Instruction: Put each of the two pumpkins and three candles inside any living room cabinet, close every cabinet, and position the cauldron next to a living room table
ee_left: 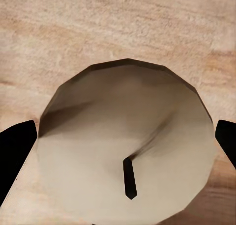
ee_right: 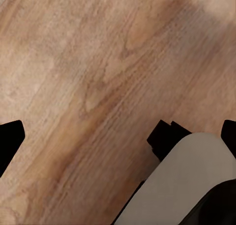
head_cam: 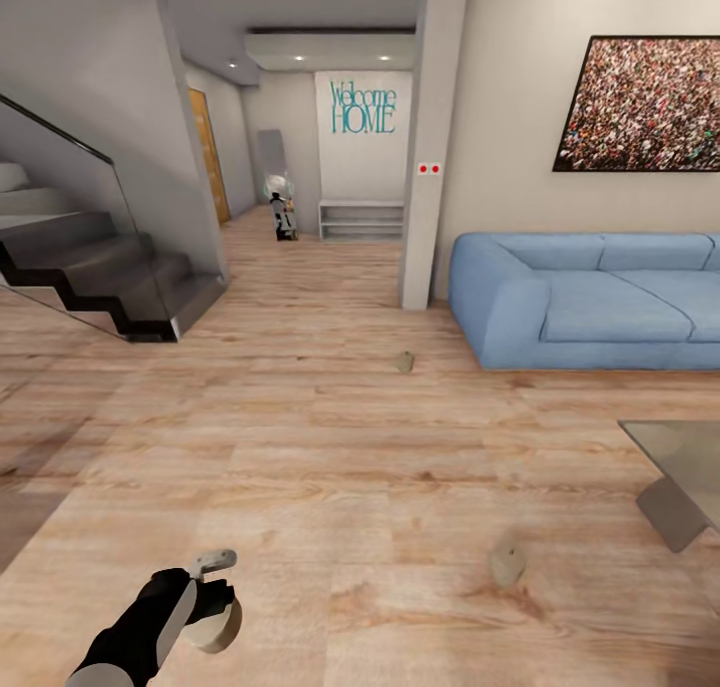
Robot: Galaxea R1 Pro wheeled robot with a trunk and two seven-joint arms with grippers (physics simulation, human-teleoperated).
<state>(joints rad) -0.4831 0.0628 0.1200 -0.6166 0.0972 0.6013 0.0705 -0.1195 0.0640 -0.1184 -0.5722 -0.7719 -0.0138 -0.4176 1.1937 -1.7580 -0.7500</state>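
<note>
Our left gripper (head_cam: 212,607) grasps 1 squat beige wax candle (head_cam: 215,622) at 7 o'clock. We see 2 more beige candles on the pale wooden floor (head_cam: 300,447): the near candle (head_cam: 507,564) at 5 o'clock, the far candle (head_cam: 403,362) near the blue fabric sofa (head_cam: 590,302). Our right gripper (ee_right: 118,131) is open and empty.

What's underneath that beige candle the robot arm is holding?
Under the held candle, gripped by the left gripper, lies bare wooden floor. The candle's wide top with its dark wick covers the patch of floor directly beneath it, so that patch cannot be seen.

stairs (head_cam: 110,267) left, sofa (head_cam: 590,302) right, candles (head_cam: 507,564) on floor (head_cam: 330,467) between
</note>
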